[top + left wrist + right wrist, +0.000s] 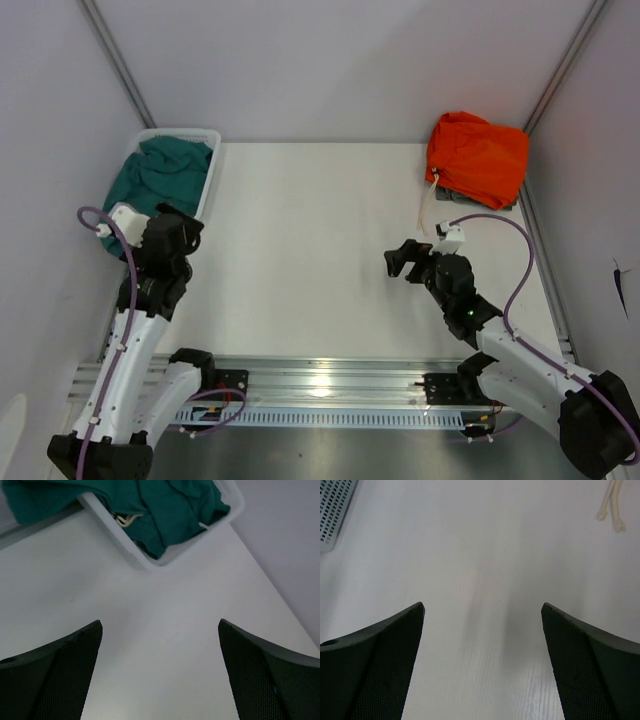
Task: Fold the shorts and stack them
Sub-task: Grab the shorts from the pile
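While both arms hang over the table (300,260), I log the shorts (160,178) bunched in the white basket (212,165) at the far left corner, with teal fabric spilling over its left rim. Left wrist view: a bit of cream drawstring (122,520) shows among the folds.

Left gripper (188,228) is just beside the basket's near end, fingers spread wide, nothing between them. Right gripper (404,262) is over bare tabletop right of centre, pointing left, jaws likewise wide apart and empty.

Folded orange garment (480,155) lies at the far right corner (a grey layer peeks from under it). A pale cord (430,200) trails from it toward the near side; the cord ends (612,512) show in the right wrist view. Shorts and orange garment are well apart.
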{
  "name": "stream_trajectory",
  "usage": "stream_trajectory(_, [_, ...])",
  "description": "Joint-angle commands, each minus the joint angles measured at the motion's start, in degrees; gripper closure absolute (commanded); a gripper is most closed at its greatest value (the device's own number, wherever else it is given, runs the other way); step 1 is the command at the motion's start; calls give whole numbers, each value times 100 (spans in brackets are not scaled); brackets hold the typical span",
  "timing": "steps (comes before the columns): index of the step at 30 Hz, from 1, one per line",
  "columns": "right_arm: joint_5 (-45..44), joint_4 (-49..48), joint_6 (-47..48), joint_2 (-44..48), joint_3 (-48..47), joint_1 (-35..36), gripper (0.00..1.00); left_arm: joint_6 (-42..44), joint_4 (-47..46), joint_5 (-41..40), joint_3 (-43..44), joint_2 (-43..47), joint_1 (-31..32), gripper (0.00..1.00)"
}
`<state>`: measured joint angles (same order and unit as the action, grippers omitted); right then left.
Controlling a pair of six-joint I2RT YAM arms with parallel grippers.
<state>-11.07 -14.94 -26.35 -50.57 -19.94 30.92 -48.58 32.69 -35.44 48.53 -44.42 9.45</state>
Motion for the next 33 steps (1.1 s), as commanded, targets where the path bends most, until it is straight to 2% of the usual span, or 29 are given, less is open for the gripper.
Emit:
stream_trajectory(1, [96,-246,-142,100,69,20,0,32,203,-805,138,-127,-434,1])
stream_trajectory(4, [342,-413,-204,143,201,20,1,68,545,-1167,516,-505,-927,1])
stream_trajectory(6, [482,-624,-274,170,350,20,1,129,407,-1306,552,-585,-1426,1])
stream_trajectory(12, [545,-747,-450,398,562,37,1,77,-70,-176,578,-1260,-2613,1])
stream_trajectory(19, [510,-730,-459,627,676,37,1,-213,-262,-394,1061,-2534,-2861,1])
stream_trajectory(24, [632,-826,-564,574,729,28,1,-442,255,-560,1903,-3913,-2940,1])
stream_trajectory(28, [834,-871,-591,557,746,37,1,-407,467,-1051,2230,-4302,-2949,1])
stream_trajectory(33, [799,-870,-538,583,781,46,1,-231,-104,-904,2222,-4478,-3028,1])
